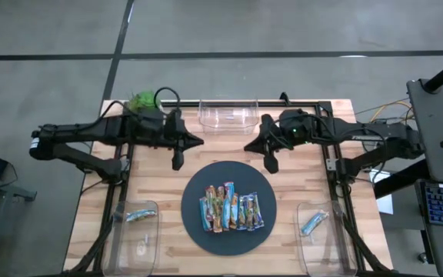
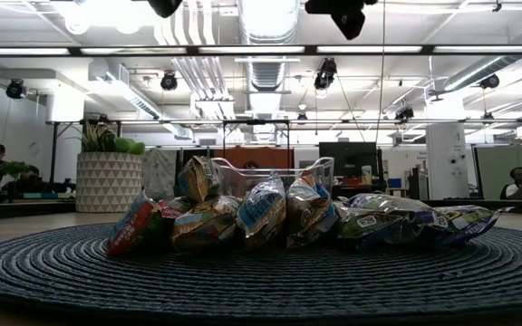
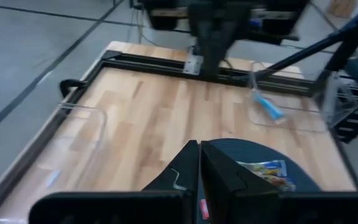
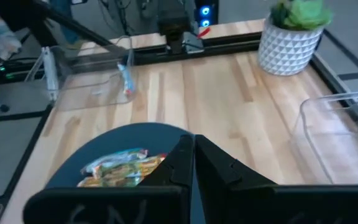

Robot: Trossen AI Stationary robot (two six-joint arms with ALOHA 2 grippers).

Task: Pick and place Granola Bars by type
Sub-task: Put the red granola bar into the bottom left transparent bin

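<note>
Two grippers—left gripper (image 1: 177, 161), right gripper (image 1: 271, 164)—are held closed and empty beyond the round mat (image 1: 193, 219). One must be opened wide before an outer granola bar (image 1: 254, 211) is approached—neighbours should be left undisturbed.

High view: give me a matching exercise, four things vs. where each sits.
Things:
1. pile of bars
2. plant
3. empty bin
4. left gripper

Places:
A. far edge, centre
B. on the round mat
C. far left corner
D. shut, above the table beyond the mat

Pairs: 1-B, 2-C, 3-A, 4-D
</note>
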